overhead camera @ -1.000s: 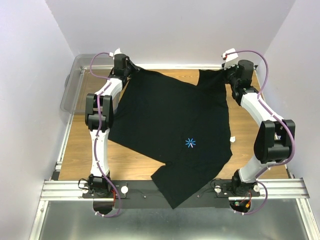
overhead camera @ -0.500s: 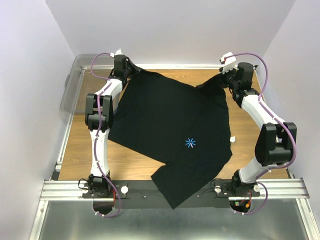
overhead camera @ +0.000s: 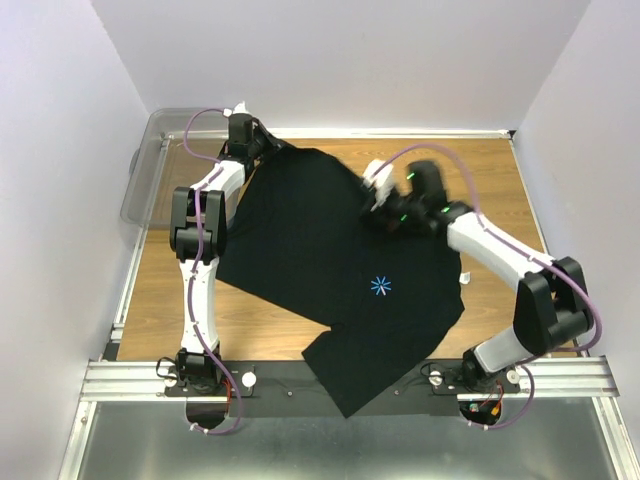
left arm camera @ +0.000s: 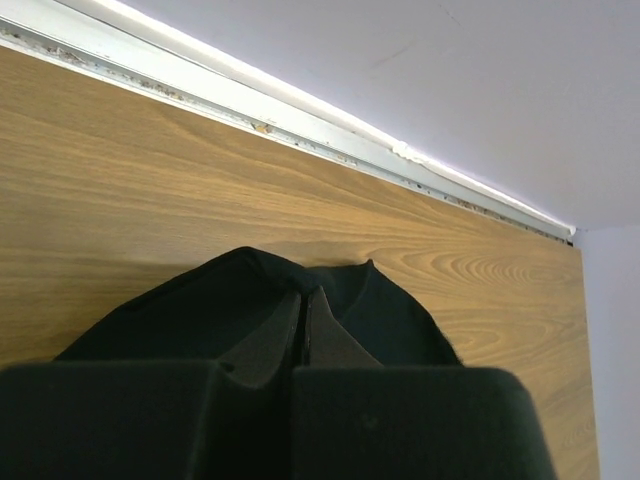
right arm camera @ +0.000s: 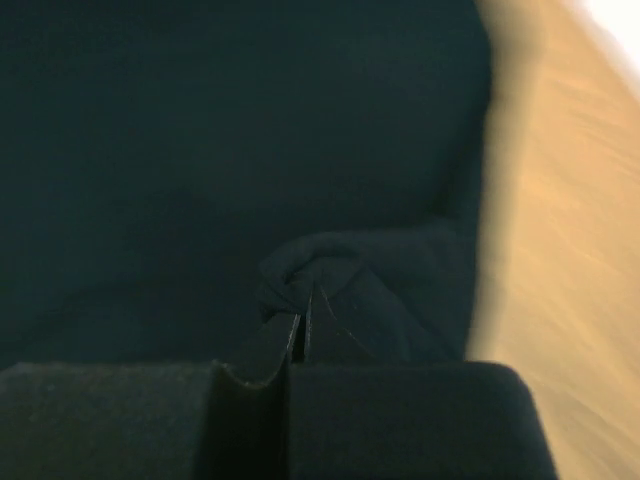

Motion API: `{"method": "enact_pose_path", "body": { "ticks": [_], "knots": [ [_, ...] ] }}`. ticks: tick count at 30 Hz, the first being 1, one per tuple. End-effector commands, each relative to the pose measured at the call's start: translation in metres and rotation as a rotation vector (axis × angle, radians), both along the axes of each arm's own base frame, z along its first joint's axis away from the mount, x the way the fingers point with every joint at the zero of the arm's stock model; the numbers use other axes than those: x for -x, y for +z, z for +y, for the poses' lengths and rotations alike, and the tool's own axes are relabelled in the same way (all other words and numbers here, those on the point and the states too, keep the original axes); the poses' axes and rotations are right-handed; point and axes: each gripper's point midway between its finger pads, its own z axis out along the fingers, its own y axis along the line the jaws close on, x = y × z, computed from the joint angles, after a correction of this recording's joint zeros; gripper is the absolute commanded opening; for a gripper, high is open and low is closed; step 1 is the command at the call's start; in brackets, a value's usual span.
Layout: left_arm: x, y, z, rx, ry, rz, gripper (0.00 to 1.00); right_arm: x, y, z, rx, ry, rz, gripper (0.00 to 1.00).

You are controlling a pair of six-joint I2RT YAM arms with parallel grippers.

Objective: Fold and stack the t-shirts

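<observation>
T-shirt (overhead camera: 320, 230) lies spread on the table (overhead camera: 505, 180) just right of the clear bin (overhead camera: 150, 170), skewed. Its near end hangs over the front rail (overhead camera: 130, 378), diagonally away from the bin.

Left gripper (left arm camera: 304, 305) is clamped on the shirt's far corner, the one closest to the bin; the wrist view shows the fingers closed with a hump of black cloth pinched between them. Judged purpose: pin that corner as an anchor so the cloth does not slide.

Right gripper (right arm camera: 298, 325) is out over the shirt's middle, well apart from the bin, jaws closed on a bunched wad of black cloth. That wrist view is blurred, so exactly how much fabric it holds is unclear. Judged purpose: carry the shirt's far-from-bin corner inward over the body, i.e. a first fold in progress, nothing stacked yet.

Around:
- Blue star print (overhead camera: 381, 286) on the cloth, on the front-rail side of the right gripper.
- Small white bit (overhead camera: 465, 278) at the shirt's edge farthest from the bin – tag or scrap, cannot tell.
- Bin contents are not readable.
- Black on black, so I cannot tell whether this is one shirt or several.

In the way: the right forearm crosses above the cloth, and the overhanging end could drag on the rail. The bin wall sits close beside the left gripper – little room there.
</observation>
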Motion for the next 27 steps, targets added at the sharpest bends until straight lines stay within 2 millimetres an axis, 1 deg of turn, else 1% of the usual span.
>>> {"method": "enact_pose_path", "body": {
  "ticks": [1,2,3,4,6,8,9,10,11,12,13,15,16,19,20,21,22,23,26,27],
  "knots": [
    [0.007,0.021,-0.002,-0.004,-0.051,-0.052,0.0,0.077,-0.036,0.047,0.075,0.21,0.122,0.05],
    [0.007,0.021,-0.003,-0.004,-0.058,-0.055,0.0,0.08,-0.046,0.048,0.085,0.217,0.159,0.14],
    [0.009,0.018,-0.004,-0.002,-0.066,-0.049,0.0,0.085,-0.053,0.044,0.115,0.224,0.188,0.32],
    [0.01,0.018,-0.005,-0.002,-0.073,-0.05,0.0,0.085,-0.056,0.042,0.128,0.224,0.197,0.44],
    [0.012,0.015,-0.006,-0.001,-0.086,-0.046,0.0,0.083,-0.055,0.032,0.167,0.19,0.178,0.7],
    [0.012,0.013,-0.008,0.0,-0.097,-0.047,0.0,0.075,-0.045,0.017,0.201,0.122,0.128,0.8],
    [0.012,0.015,-0.008,0.001,-0.101,-0.05,0.0,0.069,-0.033,0.011,0.183,0.087,0.106,0.84],
    [0.012,0.015,-0.008,0.002,-0.103,-0.05,0.0,0.057,-0.027,-0.01,0.167,0.022,0.108,0.86],
    [0.012,0.014,-0.009,0.001,-0.106,-0.051,0.0,0.052,-0.023,-0.018,0.137,0.011,0.112,0.87],
    [0.012,0.015,-0.01,0.004,-0.113,-0.051,0.0,0.041,-0.021,-0.043,0.139,-0.034,0.111,0.88],
    [0.013,0.013,-0.01,0.003,-0.115,-0.048,0.0,0.039,-0.024,-0.053,0.149,-0.039,0.116,0.89],
    [0.013,0.015,-0.011,0.006,-0.122,-0.053,0.0,0.037,-0.036,-0.074,0.195,-0.037,0.137,0.89],
    [0.014,0.015,-0.012,0.007,-0.13,-0.052,0.0,0.038,-0.051,-0.09,0.247,-0.025,0.165,0.88],
    [0.015,0.011,-0.013,0.006,-0.139,-0.047,0.0,0.037,-0.068,-0.108,0.295,-0.016,0.198,0.87],
    [0.016,0.011,-0.013,0.007,-0.142,-0.046,0.0,0.034,-0.075,-0.116,0.298,-0.03,0.219,0.86],
    [0.016,0.008,-0.014,0.007,-0.145,-0.042,0.0,0.031,-0.079,-0.121,0.3,-0.041,0.232,0.86],
    [0.017,0.008,-0.014,0.007,-0.147,-0.042,0.0,0.026,-0.078,-0.126,0.301,-0.056,0.238,0.86],
    [0.017,0.007,-0.014,0.008,-0.149,-0.039,0.0,0.025,-0.09,-0.129,0.308,-0.061,0.272,0.85],
    [0.018,0.006,-0.014,0.007,-0.157,-0.039,0.0,0.026,-0.1,-0.134,0.308,-0.066,0.318,0.81],
    [0.018,0.006,-0.014,0.005,-0.159,-0.04,0.0,0.03,-0.107,-0.133,0.305,-0.054,0.348,0.78]
  ]
}}
